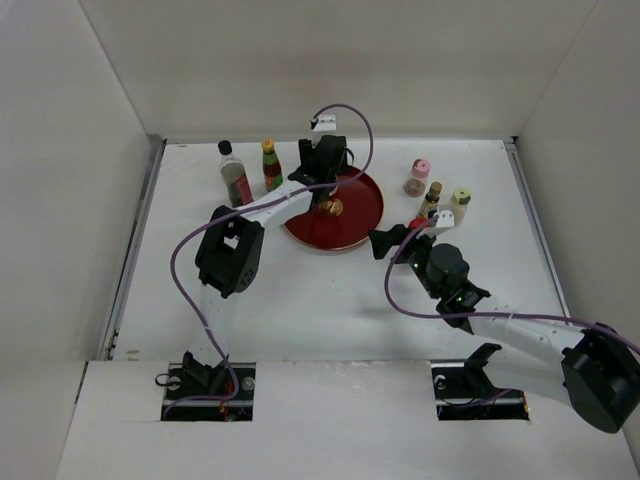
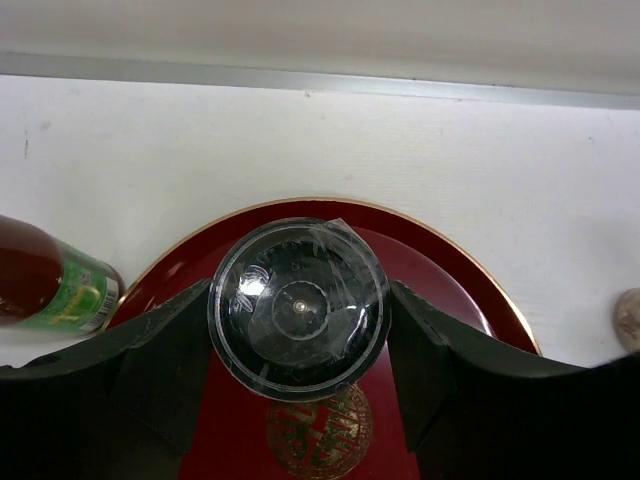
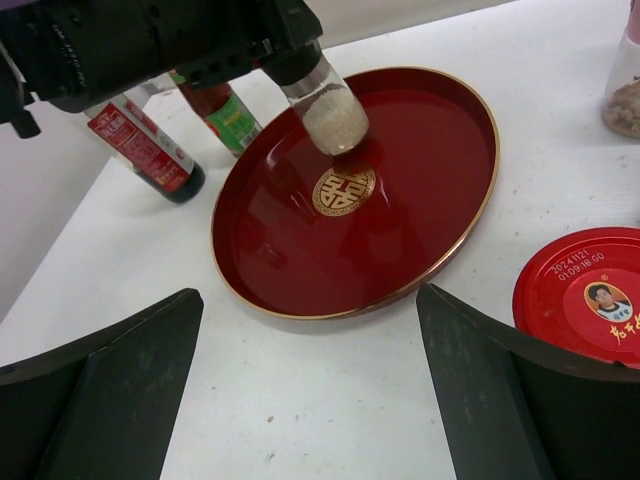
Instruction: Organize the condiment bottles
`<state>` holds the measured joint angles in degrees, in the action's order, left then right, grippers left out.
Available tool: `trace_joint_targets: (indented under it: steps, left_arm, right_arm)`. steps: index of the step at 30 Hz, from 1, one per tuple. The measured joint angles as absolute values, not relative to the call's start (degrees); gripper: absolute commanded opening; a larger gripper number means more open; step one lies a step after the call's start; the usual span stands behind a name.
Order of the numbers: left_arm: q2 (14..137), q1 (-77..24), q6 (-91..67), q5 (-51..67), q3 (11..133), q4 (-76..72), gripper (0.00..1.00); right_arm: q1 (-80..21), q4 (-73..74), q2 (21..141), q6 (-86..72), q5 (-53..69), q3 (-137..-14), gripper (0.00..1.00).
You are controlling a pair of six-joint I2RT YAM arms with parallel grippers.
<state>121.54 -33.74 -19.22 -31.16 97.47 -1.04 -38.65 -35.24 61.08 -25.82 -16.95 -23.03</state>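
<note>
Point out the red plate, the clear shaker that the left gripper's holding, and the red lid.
red plate (image 3: 420, 170), right wrist view, bare floor right of the gold emblem.
clear shaker (image 3: 333, 118), right wrist view, lower body with pale contents.
red lid (image 3: 590, 290), right wrist view, printed top face.

Black-and-white arms (image 1: 270, 208), purple cables (image 1: 345, 106).

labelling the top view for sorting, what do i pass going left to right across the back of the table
black-cap bottle → orange-cap bottle → red plate → pink-cap jar → brown-cap bottle → pale-yellow-cap bottle. The red-lid jar lines up with the pink one, so it is left out.
</note>
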Motion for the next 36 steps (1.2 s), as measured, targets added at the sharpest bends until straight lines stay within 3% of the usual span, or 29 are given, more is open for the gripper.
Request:
trace_joint_targets:
  steps: [7,12,16,19,27,36]
  left_arm:
    - [124.2,-33.3,-17.8,-30.5,98.8,-1.4,0.42]
    - [124.5,-33.0,-15.8,-30.5,98.9,-1.8,0.76]
    - [124.2,-33.0,-15.0,-30.9,98.7,-4.6,0.88]
    - [121.9,-33.0,-14.7,-30.8,96.4,-6.1,0.86]
    - [107.2,-31.5,-14.9,-31.8,89.4,-6.3,0.66]
    - [104.4,-23.9,-15.2,-33.8,89.4,-5.1,0.64]
  right_arm:
    - [-38.6,-35.2,61.1,-26.0,-16.9,-22.8,0.95]
    - [-38.6,-35.2,61.1,-26.3,-16.9,-22.7,0.96]
    - [-38.6,-35.2,61.1,-26.5,-16.9,-22.7,0.96]
    - [-38.5,-35.2,61.1,-26.6,-16.9,-22.7,0.97]
    - [-38.2,-35.2,61.2,-26.8,-16.9,-22.7,0.97]
    - [-38.2,-35.2,63.4,-26.8,-16.9,-22.7,0.98]
